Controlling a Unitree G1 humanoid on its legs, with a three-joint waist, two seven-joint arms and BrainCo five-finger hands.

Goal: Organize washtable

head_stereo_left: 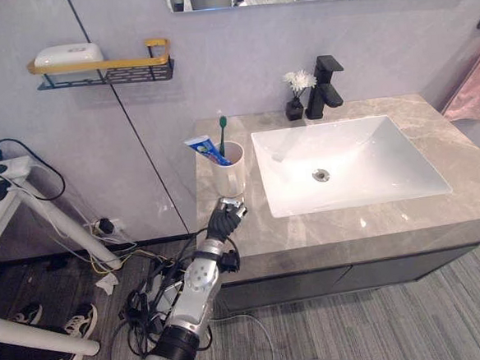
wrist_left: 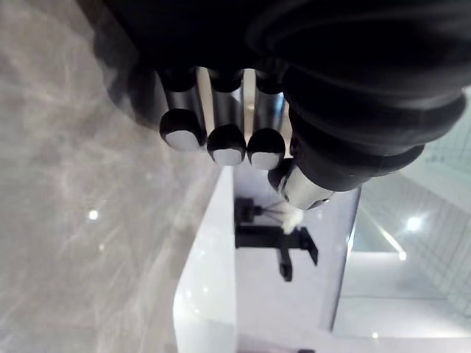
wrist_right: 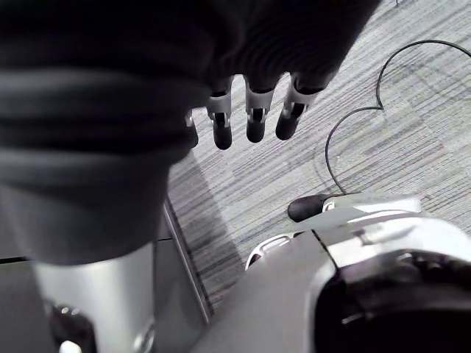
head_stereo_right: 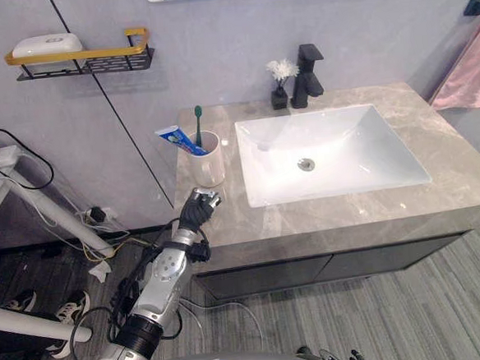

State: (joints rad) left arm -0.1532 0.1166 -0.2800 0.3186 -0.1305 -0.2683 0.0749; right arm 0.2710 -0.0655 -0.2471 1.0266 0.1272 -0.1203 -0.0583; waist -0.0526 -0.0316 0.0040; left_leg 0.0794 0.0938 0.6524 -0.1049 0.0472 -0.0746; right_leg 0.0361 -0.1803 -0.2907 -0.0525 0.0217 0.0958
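Our left hand (head_stereo_left: 224,216), curled and empty, sits just beside the white round cup (head_stereo_left: 232,177) of green toothbrush (head_stereo_left: 222,136) and blue toothpaste tube (head_stereo_left: 207,150). We judge the cup smooth, breakable and top-heavy, so we'd grip mid-wall.

The washtable (head_stereo_left: 375,220) is viewed from above by both eye views, which are set on the head and face down and forward. The sink (head_stereo_left: 346,160) and the cup (head_stereo_left: 229,171) just beyond the left hand (head_stereo_left: 224,218) are shared by them. In the left wrist view the washtable is seen very closely along this hand, with the faucet (wrist_left: 276,239) far past it. In the right wrist view the floor (wrist_right: 383,147) is seen past the right hand (wrist_right: 254,118).
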